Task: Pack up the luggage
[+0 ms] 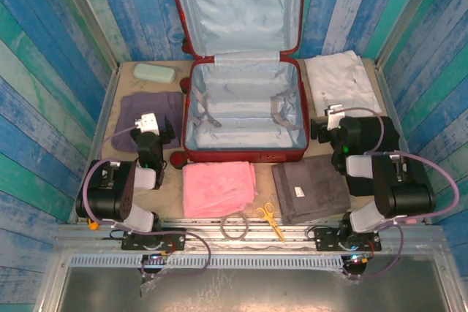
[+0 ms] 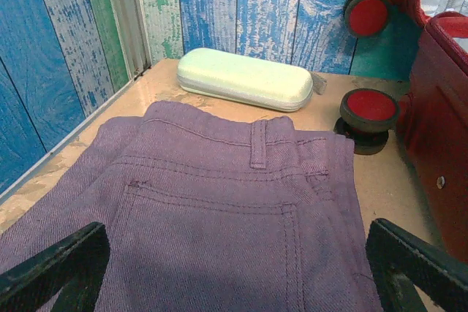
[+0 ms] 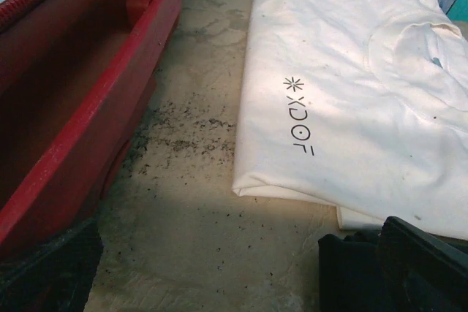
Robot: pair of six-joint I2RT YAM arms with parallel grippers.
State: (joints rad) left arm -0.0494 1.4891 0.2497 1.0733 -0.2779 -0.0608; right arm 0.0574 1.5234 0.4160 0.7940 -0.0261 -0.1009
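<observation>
The luggage is a red hard-shell suitcase lying open at the back middle, its lid leaning on the wall and its pale blue-grey lining bare. My left gripper hovers open over folded purple jeans to the suitcase's left. In the left wrist view the left gripper straddles the jeans without touching them. My right gripper stands open to the suitcase's right, near a folded white T-shirt. In the right wrist view the right gripper is above bare table, between the red shell and the T-shirt.
A mint glasses case lies behind the jeans, near the suitcase wheels. A pink towel and a grey towel lie in front of the suitcase. Yellow scissors and a ring-shaped loop sit at the near edge. Black cloth lies under the right arm.
</observation>
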